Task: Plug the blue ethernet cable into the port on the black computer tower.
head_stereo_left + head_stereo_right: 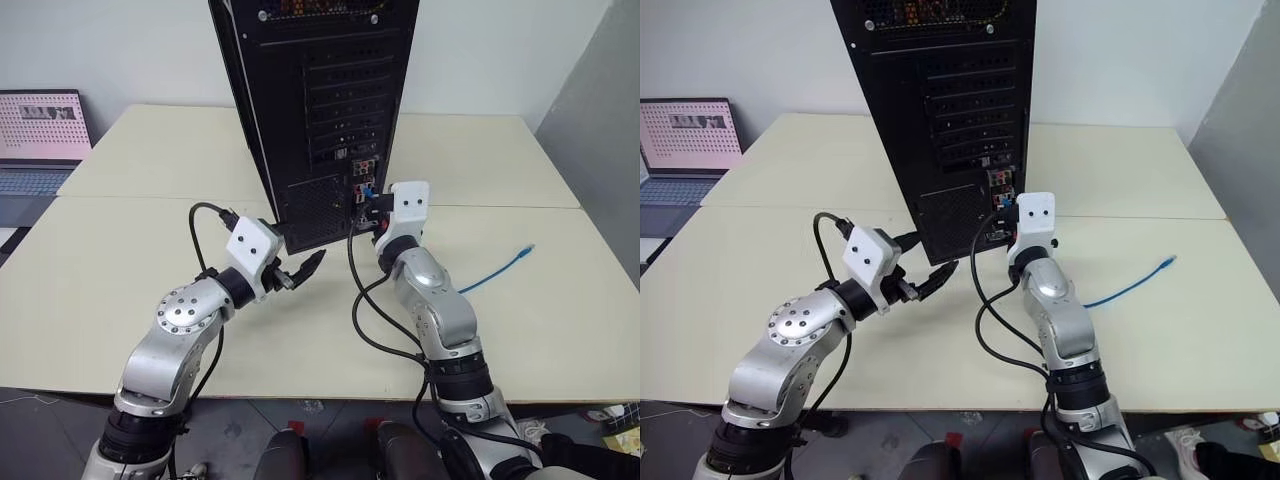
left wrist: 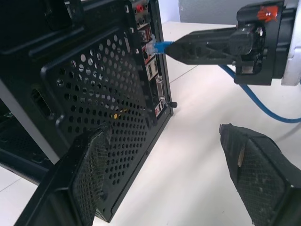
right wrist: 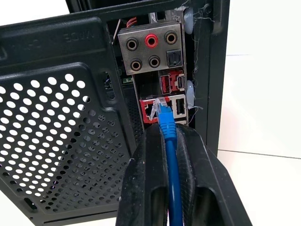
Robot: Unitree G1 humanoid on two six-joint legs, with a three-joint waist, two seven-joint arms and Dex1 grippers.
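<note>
Where cream tables [image 1: 150,250] meet white wall [image 1: 130,50], right jaws gripping blue ethernet cable [image 3: 170,155], left jaws open

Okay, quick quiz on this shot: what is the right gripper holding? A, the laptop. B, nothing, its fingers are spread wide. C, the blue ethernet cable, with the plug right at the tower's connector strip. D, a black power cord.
C: the right gripper is shut on the blue ethernet cable, its clear plug at the red-framed port on the black computer tower.
</note>
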